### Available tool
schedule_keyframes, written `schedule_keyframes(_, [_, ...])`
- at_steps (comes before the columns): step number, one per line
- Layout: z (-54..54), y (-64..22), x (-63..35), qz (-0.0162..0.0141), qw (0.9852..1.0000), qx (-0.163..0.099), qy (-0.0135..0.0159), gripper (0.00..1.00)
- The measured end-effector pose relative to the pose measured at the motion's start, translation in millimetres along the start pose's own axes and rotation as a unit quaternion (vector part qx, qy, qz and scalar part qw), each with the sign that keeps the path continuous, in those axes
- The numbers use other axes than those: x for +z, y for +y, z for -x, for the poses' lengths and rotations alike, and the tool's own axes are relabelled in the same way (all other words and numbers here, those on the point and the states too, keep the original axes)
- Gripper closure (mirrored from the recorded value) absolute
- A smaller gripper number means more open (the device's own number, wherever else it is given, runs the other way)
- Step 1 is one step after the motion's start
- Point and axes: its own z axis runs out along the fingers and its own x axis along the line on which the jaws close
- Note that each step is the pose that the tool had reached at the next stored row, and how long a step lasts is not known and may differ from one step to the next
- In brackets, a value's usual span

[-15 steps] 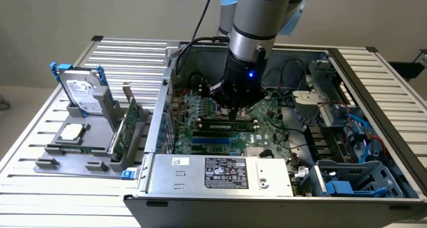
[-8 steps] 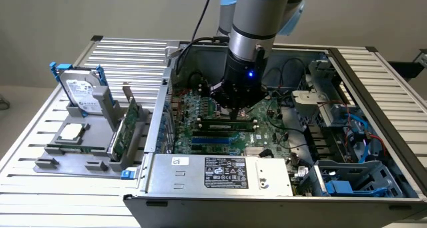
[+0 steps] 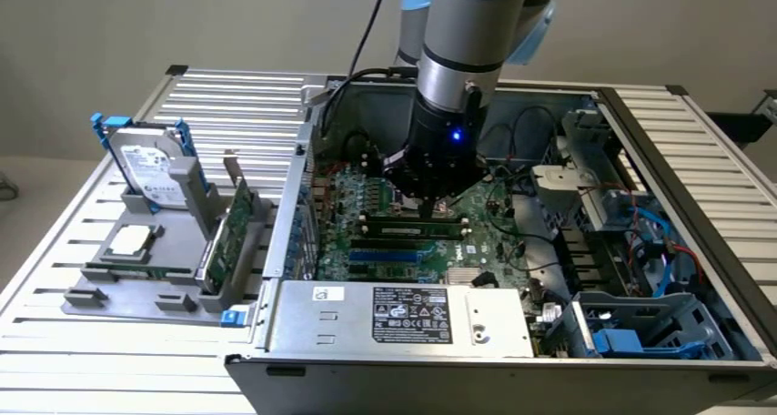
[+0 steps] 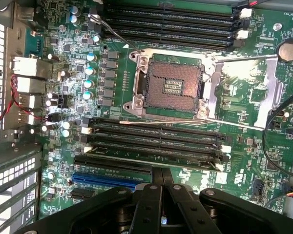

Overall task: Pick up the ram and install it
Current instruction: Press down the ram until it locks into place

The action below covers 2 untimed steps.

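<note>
The ram (image 3: 419, 223) stands on edge in one of the long black slots of the motherboard (image 3: 486, 237), inside the open computer case. In the wrist view the ram (image 4: 136, 157) shows as a thin pale edge running along a slot. My gripper (image 3: 428, 202) hangs straight down over the middle of the stick, its fingers shut with nothing between them. The wrist view has the shut gripper (image 4: 162, 171) right at the ram's top edge; whether it touches I cannot tell.
An empty CPU socket (image 4: 171, 87) lies beside the slots. A power supply (image 3: 401, 319) sits at the case front, with cables and drive bays (image 3: 631, 242) on the exterior view's right. A grey fixture (image 3: 146, 288) holds a hard drive (image 3: 152, 174) and a green card (image 3: 237, 224).
</note>
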Motion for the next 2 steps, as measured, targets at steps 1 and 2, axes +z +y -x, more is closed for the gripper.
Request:
schedule_keyframes(1, [0.0, 0.0, 0.0, 0.0000, 1.0000, 0.000, 0.0000, 0.89])
schedule_keyframes(2, [0.0, 0.0, 0.0, 0.0000, 1.0000, 0.000, 0.0000, 0.89])
